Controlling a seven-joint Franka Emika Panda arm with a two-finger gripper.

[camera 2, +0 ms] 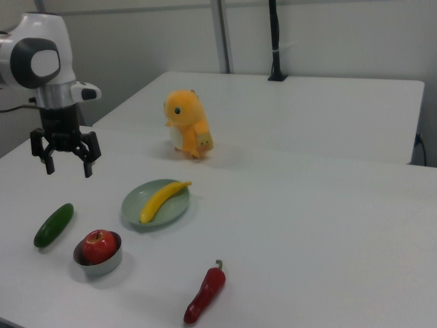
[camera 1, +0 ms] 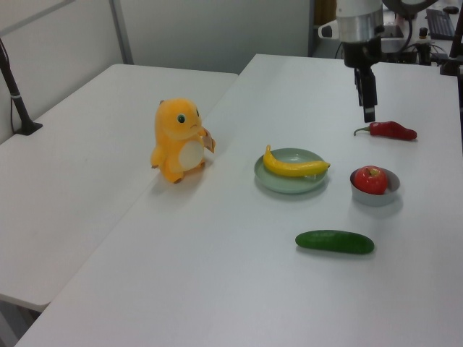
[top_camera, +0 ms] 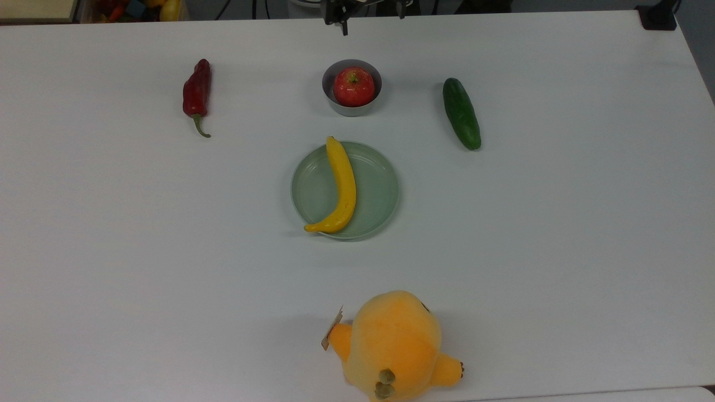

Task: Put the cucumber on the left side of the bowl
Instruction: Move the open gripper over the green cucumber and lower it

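The dark green cucumber (top_camera: 461,113) lies flat on the white table, to the top view's right of the bowl (top_camera: 352,110). The small grey bowl (camera 1: 374,196) holds a red apple (top_camera: 353,86). In the right view the cucumber (camera 2: 54,225) rests just left of the bowl (camera 2: 100,265). My gripper (camera 2: 67,166) hangs open and empty above the table, behind the cucumber and bowl and well clear of both. It sits at the table's far edge in the top view, gripper (top_camera: 372,12), and above the chili's end in the left view, gripper (camera 1: 369,108).
A pale green plate (top_camera: 380,195) with a yellow banana (top_camera: 342,187) sits mid-table. A red chili pepper (top_camera: 196,92) lies to the top view's left of the bowl. An orange plush toy (top_camera: 394,346) stands near the front edge. Bare table lies between chili and bowl.
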